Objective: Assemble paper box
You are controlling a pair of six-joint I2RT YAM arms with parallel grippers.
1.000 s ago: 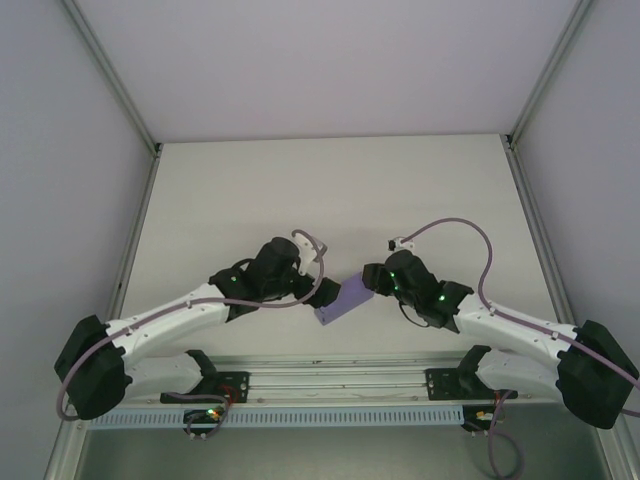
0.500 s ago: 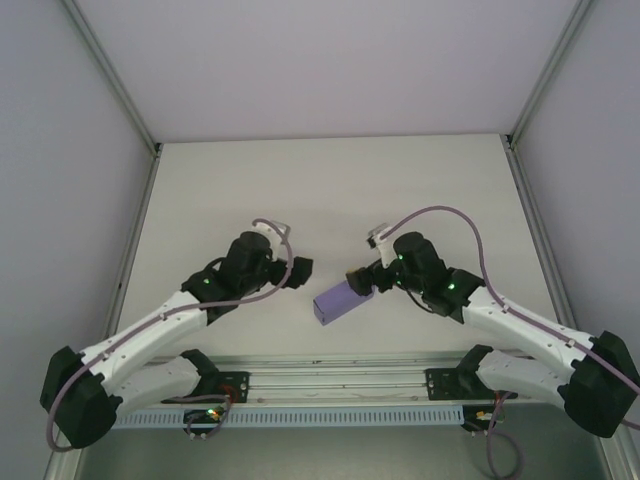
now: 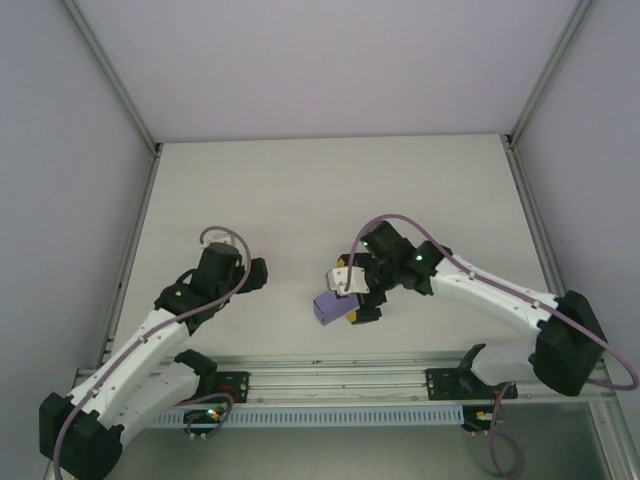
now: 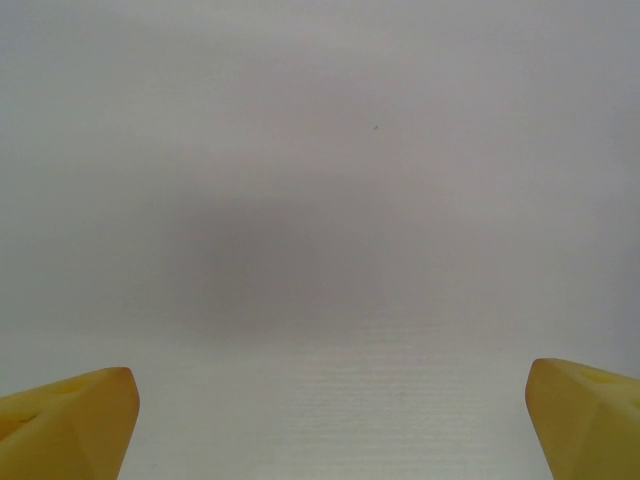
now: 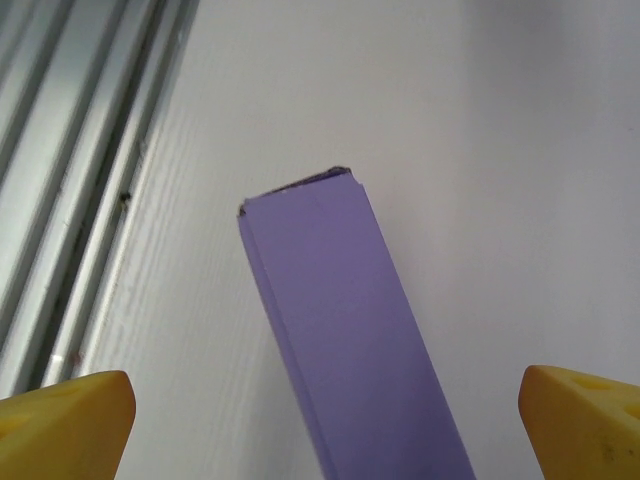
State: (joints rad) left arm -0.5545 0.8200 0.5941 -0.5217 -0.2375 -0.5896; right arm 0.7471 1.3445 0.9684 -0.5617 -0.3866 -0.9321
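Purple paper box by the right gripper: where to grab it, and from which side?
I'd grip the paper box across its two long side walls, about mid-length, coming down from above. It lies flat on the table, long and narrow, and the open right gripper straddles its width.

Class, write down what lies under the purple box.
The box rests on the white table. Its underside and the patch of table beneath are covered.

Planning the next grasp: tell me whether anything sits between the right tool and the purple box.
Nothing visible does. The paper box lies on the table between the right tool's open fingers, with bare surface on both sides.
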